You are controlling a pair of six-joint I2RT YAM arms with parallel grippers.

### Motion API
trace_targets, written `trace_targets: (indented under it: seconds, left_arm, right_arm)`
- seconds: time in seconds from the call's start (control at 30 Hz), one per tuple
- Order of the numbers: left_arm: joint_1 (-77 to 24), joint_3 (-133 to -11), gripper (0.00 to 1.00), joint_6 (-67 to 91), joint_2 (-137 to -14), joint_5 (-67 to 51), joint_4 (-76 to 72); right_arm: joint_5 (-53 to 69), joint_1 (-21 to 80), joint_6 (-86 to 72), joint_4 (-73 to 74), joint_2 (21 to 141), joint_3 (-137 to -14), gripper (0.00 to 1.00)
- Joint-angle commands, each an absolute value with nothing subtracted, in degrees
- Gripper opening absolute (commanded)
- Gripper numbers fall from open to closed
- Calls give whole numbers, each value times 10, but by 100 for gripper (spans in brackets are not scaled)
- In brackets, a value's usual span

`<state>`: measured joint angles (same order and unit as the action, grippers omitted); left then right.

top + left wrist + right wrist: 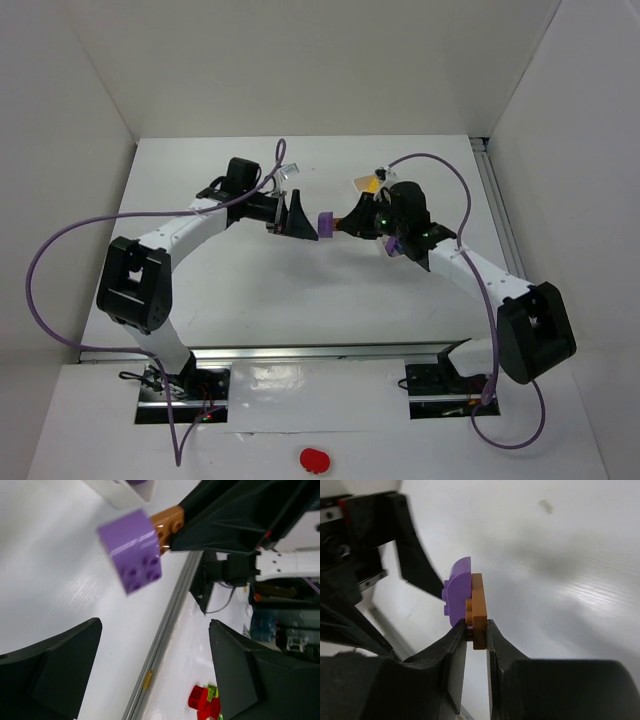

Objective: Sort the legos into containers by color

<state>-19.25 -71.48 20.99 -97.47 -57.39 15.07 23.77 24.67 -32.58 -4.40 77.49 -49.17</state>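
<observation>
My right gripper (350,225) is shut on the orange-brown lego (479,610), which is stuck to the bigger purple lego (457,590); the pair is held above the table. In the left wrist view the purple lego (131,550) hangs just ahead of my open, empty left gripper (155,630), with the orange-brown lego (169,522) behind it. In the top view the purple lego (325,222) sits between the left gripper (303,224) and the right one. The white tray (366,184) lies behind, holding a yellow lego (371,186). A purple piece (392,246) shows under the right wrist.
White walls enclose the table on three sides. A grey rail (165,630) runs along the table's near edge. Red and green parts (202,700) lie beyond it, and a red object (314,459) shows in the top view. Purple cables loop from both arms.
</observation>
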Motion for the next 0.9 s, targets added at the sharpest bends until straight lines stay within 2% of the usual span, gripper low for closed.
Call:
trace_targets:
  seconds: [0.0, 0.1, 0.13, 0.2, 0.33, 0.4, 0.47, 0.7, 0.8, 0.87]
  left_arm:
    - [-189, -727, 94, 211, -932, -492, 169]
    - [-204, -721, 82, 242, -916, -420, 151]
    - [-210, -721, 82, 251, -916, -397, 151]
    - [-225, -721, 88, 271, -916, -360, 144]
    - [-238, -736, 100, 297, -945, -359, 132]
    - [-245, -742, 100, 297, -951, -350, 138]
    - [-250, -742, 91, 297, -959, -338, 138]
    - [-250, -754, 90, 308, -984, -332, 133]
    - [-250, -759, 85, 308, -997, -352, 114]
    - [-250, -759, 78, 316, -1002, -364, 101]
  right_arm:
    - [91, 264, -308, 30, 740, -523, 0]
    - [48, 286, -303, 44, 740, -529, 0]
    - [41, 292, -303, 49, 740, -535, 0]
    - [26, 302, -297, 54, 740, -541, 0]
    - [15, 317, -297, 65, 751, -551, 0]
    - [15, 323, -291, 65, 751, -556, 0]
    - [15, 323, -291, 65, 751, -562, 0]
    - [25, 334, -286, 70, 751, -567, 0]
    - [25, 334, -280, 76, 751, -567, 0]
    - [31, 334, -275, 76, 757, -573, 0]
